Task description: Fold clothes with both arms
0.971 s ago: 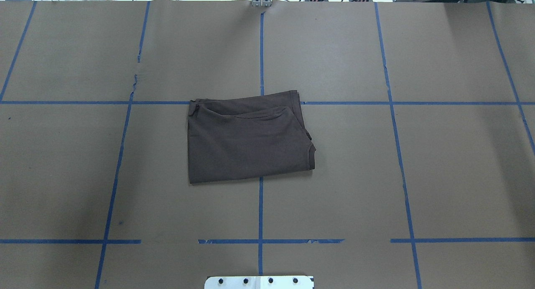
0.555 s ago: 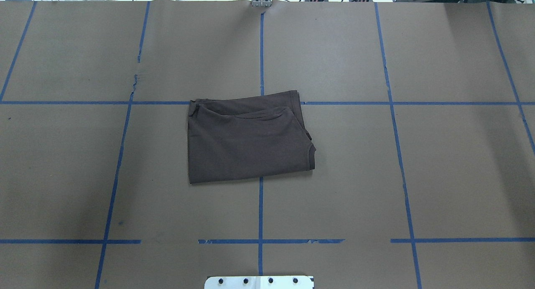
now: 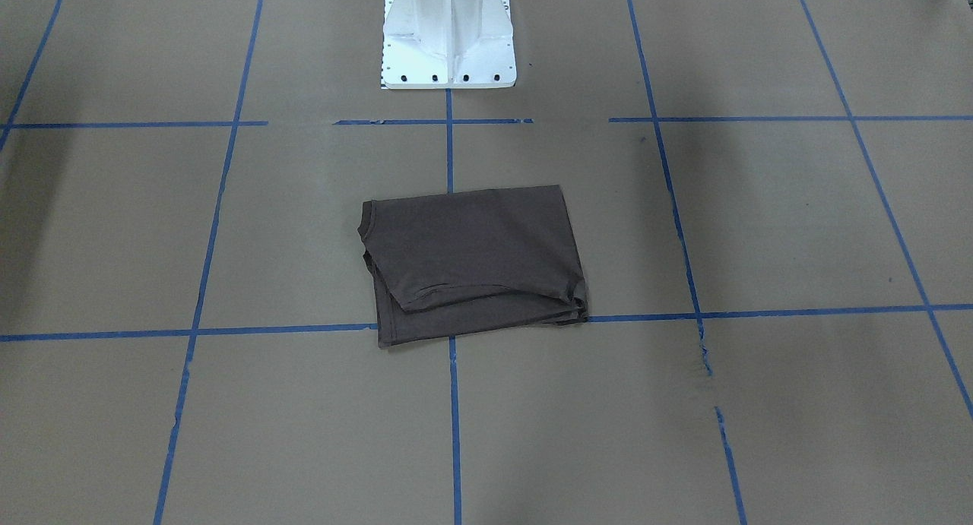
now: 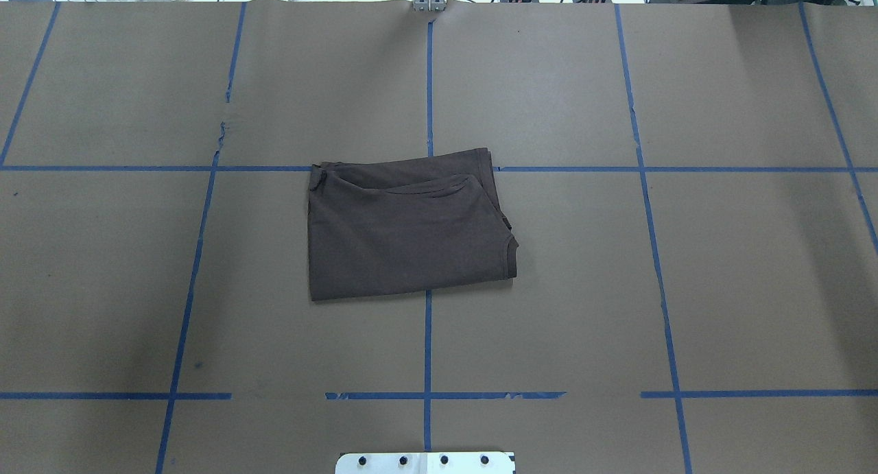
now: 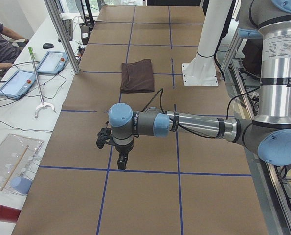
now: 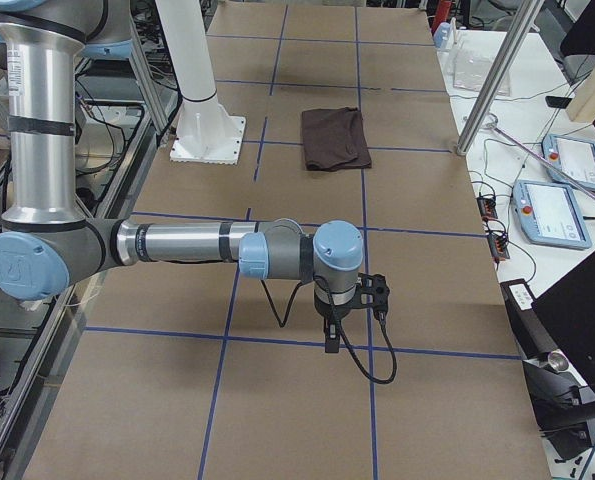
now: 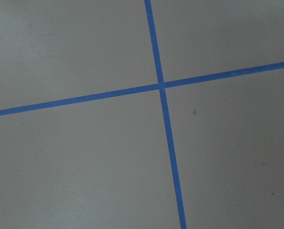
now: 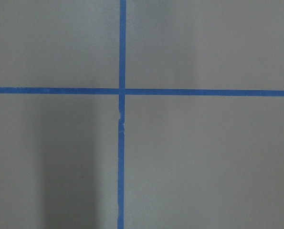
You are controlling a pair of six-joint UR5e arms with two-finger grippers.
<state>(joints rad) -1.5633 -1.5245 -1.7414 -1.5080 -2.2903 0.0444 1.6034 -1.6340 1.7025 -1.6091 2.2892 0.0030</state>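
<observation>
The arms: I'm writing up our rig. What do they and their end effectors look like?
The left arm and right arm are silver-grey metal tubes with rounded light-blue joint caps. The left end effector and right end effector are small and black; a black cable loops off the right wrist.

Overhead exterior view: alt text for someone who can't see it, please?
A dark brown T-shirt, folded into a rough rectangle, lies near the middle of a brown table gridded with blue tape. A white bolted plate shows at the bottom edge.
</observation>
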